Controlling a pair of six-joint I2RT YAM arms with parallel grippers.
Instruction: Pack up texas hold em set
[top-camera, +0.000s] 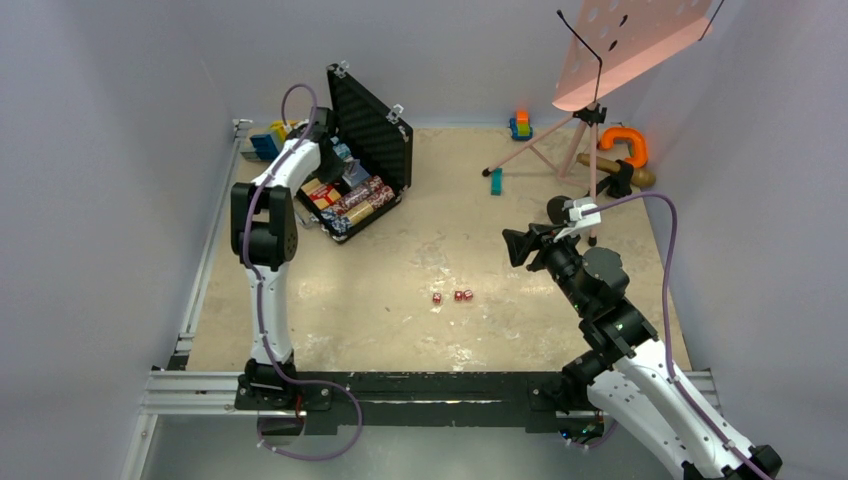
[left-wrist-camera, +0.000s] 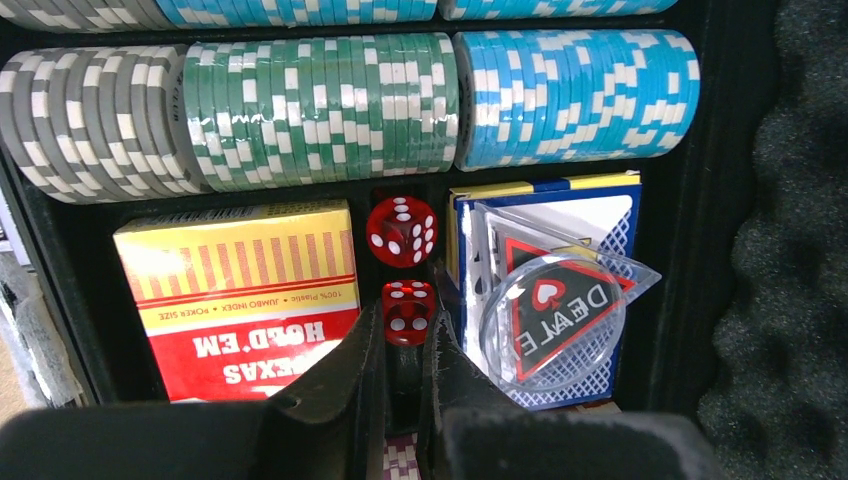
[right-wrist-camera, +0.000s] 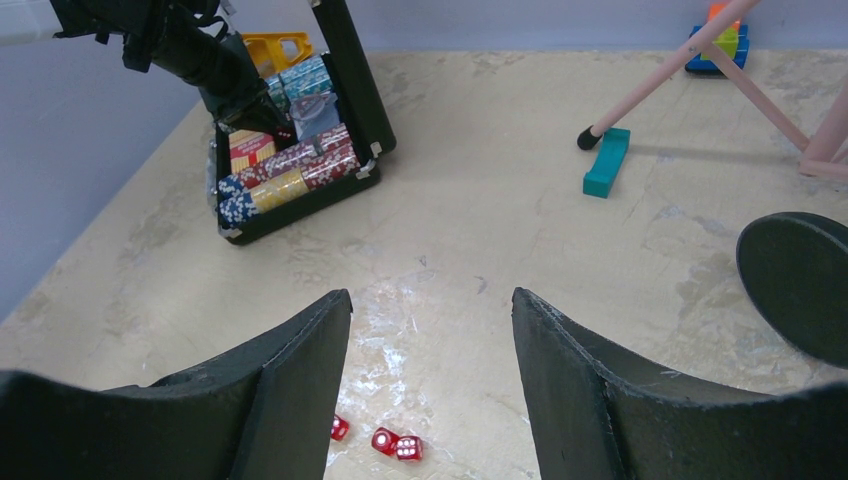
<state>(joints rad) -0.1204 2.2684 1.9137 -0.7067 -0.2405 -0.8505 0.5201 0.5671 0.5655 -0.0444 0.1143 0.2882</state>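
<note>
Left tool (left-wrist-camera: 406, 335) pinches a red die (left-wrist-camera: 408, 312) over its slot inside the open briefcase (top-camera: 372, 125), while the right tool (right-wrist-camera: 430, 300), spread, hovers high, off to the right of three loose dice (right-wrist-camera: 385, 440) on the counter (right-wrist-camera: 500, 200); an off-centre release could bounce the die out.

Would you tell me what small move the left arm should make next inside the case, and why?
Probably ease the left gripper open to release. Its jaws pinch the lower red die, which already sits down between the red card box and the blue deck, next to the other die. Three dice on the table remain.
</note>
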